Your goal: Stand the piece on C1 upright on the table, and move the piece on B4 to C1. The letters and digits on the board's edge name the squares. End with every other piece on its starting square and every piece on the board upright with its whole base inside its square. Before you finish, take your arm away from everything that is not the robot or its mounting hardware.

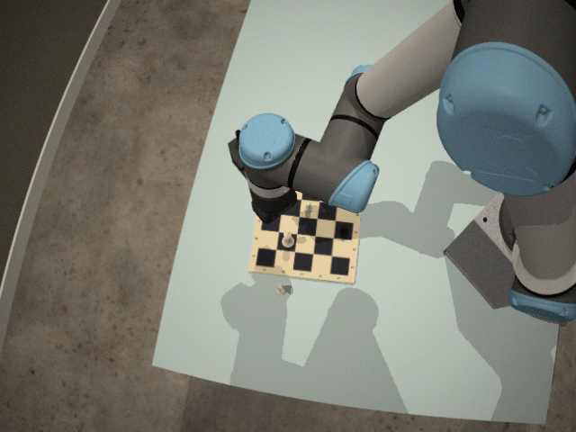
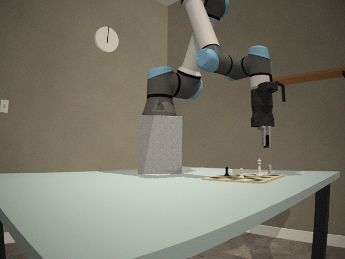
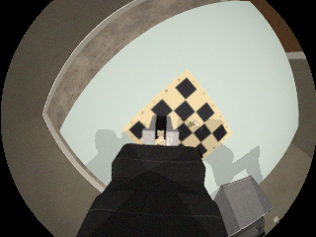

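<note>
The small chessboard (image 1: 306, 241) lies on the pale table. My gripper (image 2: 266, 144) hangs high above the board's left far corner and is empty. In the top view the wrist hides the fingers. On the board stand a tall white piece (image 1: 288, 239), a smaller white piece (image 1: 308, 209) and a black pawn (image 1: 344, 229). A pale piece (image 1: 279, 289) stands on the table just off the board's near edge.
The arm's grey pedestal (image 2: 160, 143) stands at the back of the table, to the right of the board in the top view. The table's curved edge runs left of the board, and a brown shelf (image 2: 309, 75) juts from the wall.
</note>
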`<state>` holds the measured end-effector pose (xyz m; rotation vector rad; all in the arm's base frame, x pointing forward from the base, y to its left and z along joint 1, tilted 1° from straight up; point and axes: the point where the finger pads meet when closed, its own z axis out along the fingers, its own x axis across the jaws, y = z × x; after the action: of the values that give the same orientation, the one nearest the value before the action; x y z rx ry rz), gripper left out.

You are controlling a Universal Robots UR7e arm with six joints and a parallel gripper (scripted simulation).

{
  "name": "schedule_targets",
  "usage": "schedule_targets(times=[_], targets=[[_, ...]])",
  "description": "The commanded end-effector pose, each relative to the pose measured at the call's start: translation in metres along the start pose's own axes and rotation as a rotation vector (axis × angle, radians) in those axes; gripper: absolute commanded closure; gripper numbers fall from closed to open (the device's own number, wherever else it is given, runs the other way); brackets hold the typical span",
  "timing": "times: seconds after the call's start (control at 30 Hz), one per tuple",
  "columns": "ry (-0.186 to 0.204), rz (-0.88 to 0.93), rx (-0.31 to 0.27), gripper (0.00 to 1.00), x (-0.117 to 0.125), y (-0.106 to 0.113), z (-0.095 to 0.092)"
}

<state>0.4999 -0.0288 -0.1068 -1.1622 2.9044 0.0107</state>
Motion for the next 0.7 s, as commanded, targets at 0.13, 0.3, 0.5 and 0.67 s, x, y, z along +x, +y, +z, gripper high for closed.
schedule_targets(times=[0.13,0.3,0.5,0.67], targets=[[0.000,0.000,0.001,1.00,0.000,0.000,0.026],[0.000,0.000,0.001,1.00,0.000,0.000,0.045],[0.000,0.000,0.001,1.00,0.000,0.000,0.069],[0.000,0.000,0.001,1.00,0.000,0.000,0.086]])
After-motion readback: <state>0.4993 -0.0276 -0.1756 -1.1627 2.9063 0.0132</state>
